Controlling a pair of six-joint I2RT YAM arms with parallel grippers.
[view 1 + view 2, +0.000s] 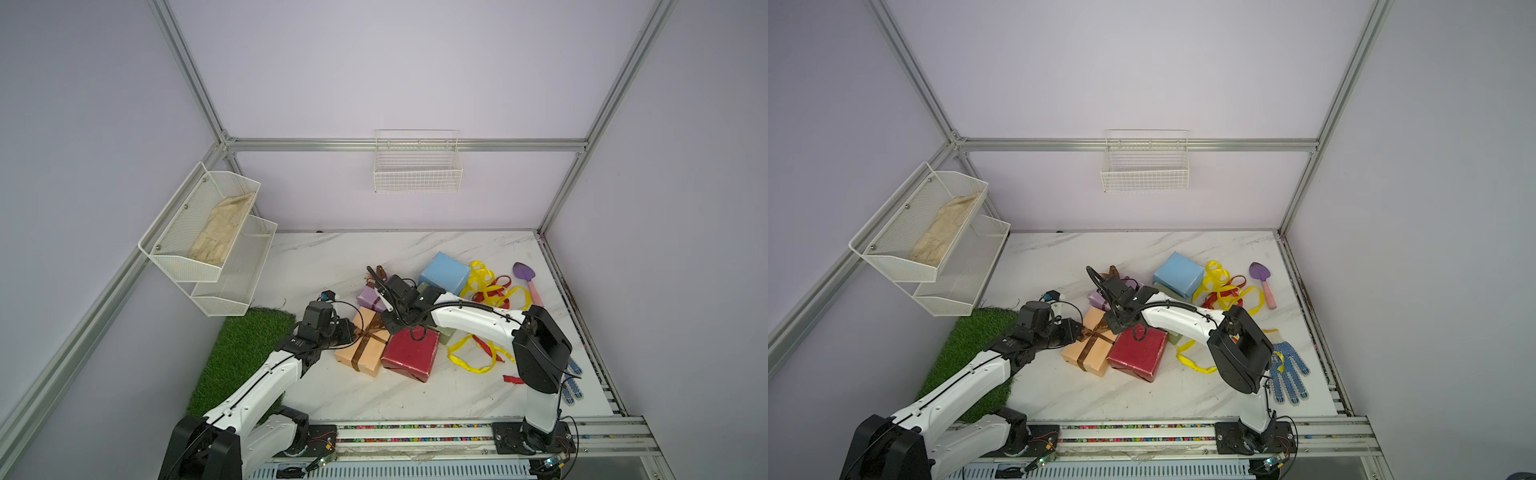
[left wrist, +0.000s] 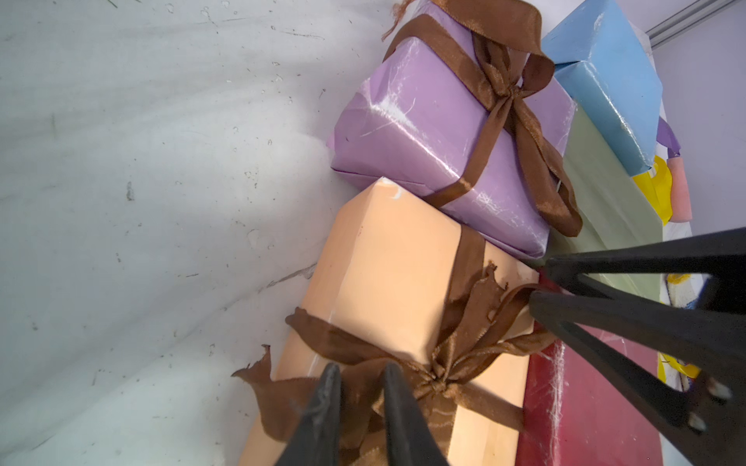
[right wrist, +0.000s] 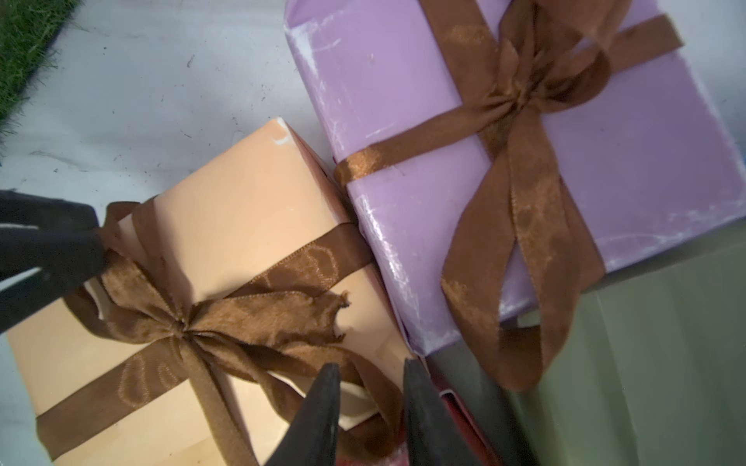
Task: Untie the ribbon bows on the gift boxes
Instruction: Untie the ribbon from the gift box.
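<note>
On peach box [image 2: 383, 258], frayed brown bow [image 2: 436, 378], tied

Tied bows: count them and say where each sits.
2. First bow on the peach box; second bow on the lilac box beside it. Loose ribbons lie untied; the right arm may hide more.

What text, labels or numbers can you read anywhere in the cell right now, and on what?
No text is readable in any view.
Small white mark on the black wrist link of the left arm: too small to read.
Faint looped pattern on the brown ribbon around the peach box: a motif, with no letters I can make out.
</note>
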